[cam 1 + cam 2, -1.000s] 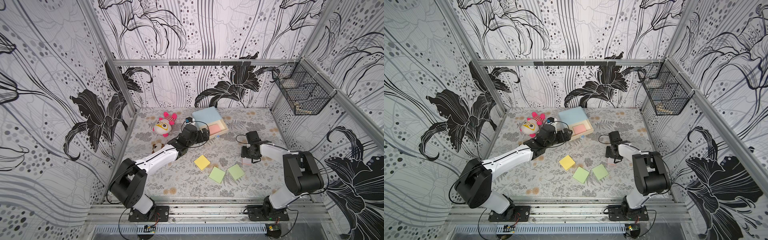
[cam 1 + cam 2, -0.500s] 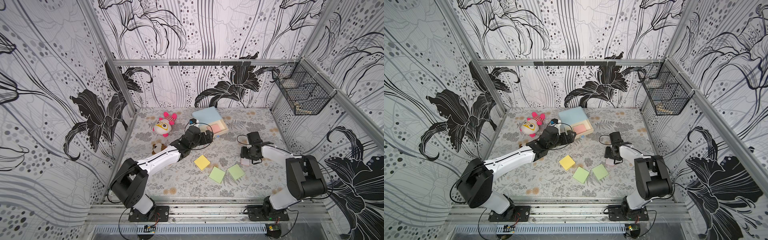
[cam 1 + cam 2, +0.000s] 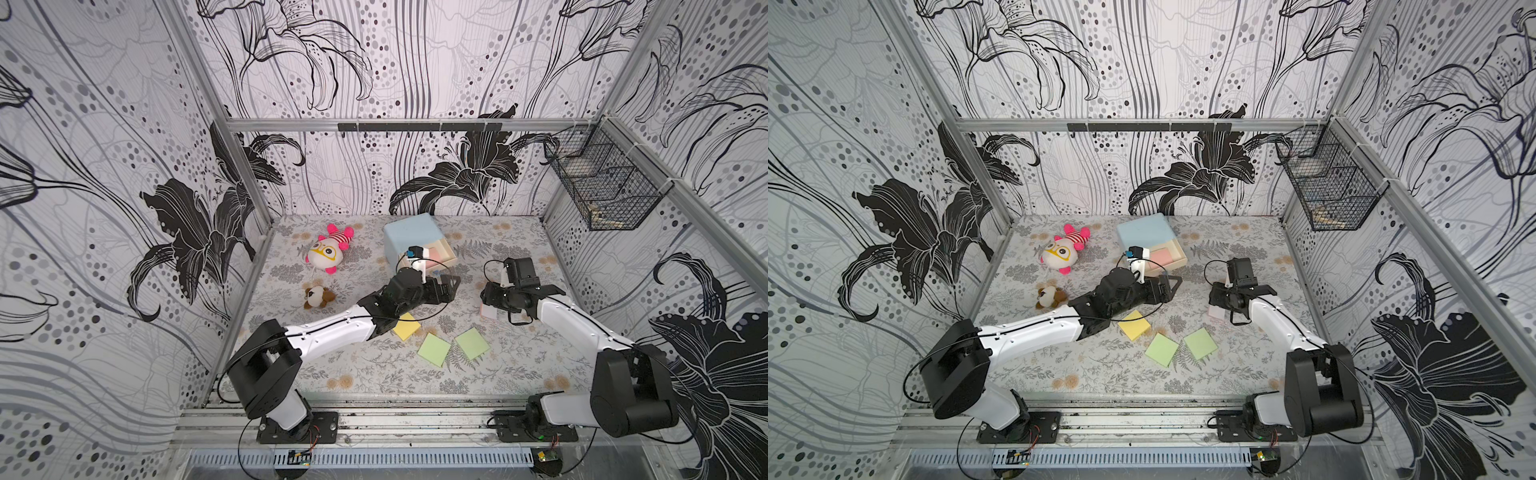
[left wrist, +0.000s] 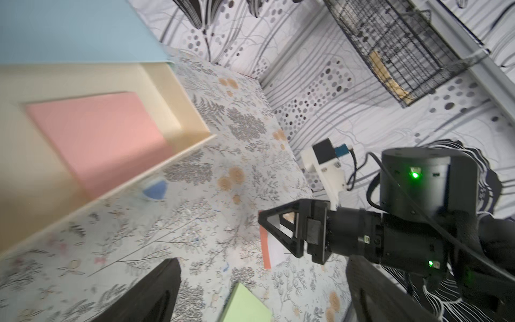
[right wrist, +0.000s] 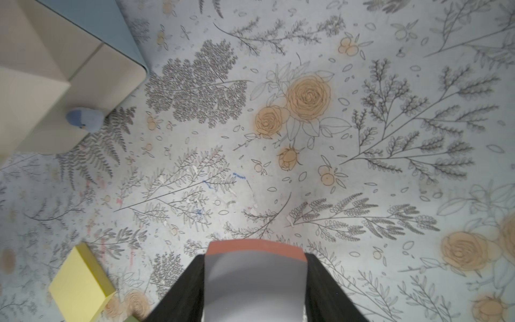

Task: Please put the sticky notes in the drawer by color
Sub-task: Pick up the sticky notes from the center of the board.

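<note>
Pinching a pink pad point(image 5: 255, 249) toward the right edge of the worktop point(image 3: 374, 374), the right gripper point(image 5: 255, 290) should next hold it out for the left gripper, which is coming over spread to take it, bound for the open tray point(image 3: 452, 257) of the back-edge drawer point(image 3: 409, 237), beside its pink twin point(image 4: 97, 139).

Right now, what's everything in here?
Drawer chest: one, pale blue, back of mat, drawer open.
Pink sticky notes: two; one in the open drawer, one in the right tool.
Yellow sticky note: one, mid-mat.
Green sticky notes: two, side by side, front of mat.
Plush toys: two; pink-white, brown; left of chest.
Wire basket: one, black, right wall.
Mat: one, floral, underneath.
Left tool: black, open, empty.
Right tool: black, gripping pink note.
</note>
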`<act>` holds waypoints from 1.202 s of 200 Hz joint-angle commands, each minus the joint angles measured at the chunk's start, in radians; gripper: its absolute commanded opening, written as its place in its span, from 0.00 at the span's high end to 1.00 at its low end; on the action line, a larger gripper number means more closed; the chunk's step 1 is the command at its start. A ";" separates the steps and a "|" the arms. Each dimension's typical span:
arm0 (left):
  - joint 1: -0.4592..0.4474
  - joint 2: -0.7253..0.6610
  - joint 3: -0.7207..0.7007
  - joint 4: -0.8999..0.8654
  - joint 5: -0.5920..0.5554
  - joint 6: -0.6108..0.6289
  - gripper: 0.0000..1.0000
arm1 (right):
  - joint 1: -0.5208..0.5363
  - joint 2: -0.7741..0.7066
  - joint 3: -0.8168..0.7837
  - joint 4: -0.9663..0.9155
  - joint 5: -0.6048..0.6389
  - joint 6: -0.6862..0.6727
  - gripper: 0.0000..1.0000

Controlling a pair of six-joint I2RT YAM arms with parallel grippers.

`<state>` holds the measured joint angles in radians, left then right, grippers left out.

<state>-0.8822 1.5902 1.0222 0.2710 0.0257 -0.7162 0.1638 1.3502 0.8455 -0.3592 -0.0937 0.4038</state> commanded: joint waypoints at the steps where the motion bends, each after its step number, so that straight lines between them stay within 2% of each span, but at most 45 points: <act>1: -0.052 0.055 0.009 0.119 0.022 0.016 0.02 | -0.006 -0.045 0.052 -0.013 -0.038 0.044 0.41; 41: -0.108 0.147 0.062 0.134 0.037 0.001 0.01 | -0.007 -0.093 0.073 0.022 -0.041 0.099 0.41; 101: -0.113 0.249 0.160 0.155 0.081 -0.004 0.16 | -0.007 -0.120 0.096 0.029 -0.078 0.119 0.41; 150: -0.102 0.299 0.212 0.127 0.052 -0.032 0.28 | -0.007 -0.139 0.099 0.032 -0.092 0.128 0.41; 200: -0.085 0.330 0.245 0.116 0.040 -0.041 0.31 | -0.007 -0.144 0.094 0.034 -0.100 0.129 0.42; 240: -0.076 0.353 0.276 0.107 0.031 -0.042 0.27 | -0.007 -0.145 0.099 0.034 -0.106 0.130 0.41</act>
<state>-0.9684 1.9224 1.2545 0.3534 0.0761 -0.7589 0.1619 1.2270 0.9146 -0.3416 -0.1806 0.5163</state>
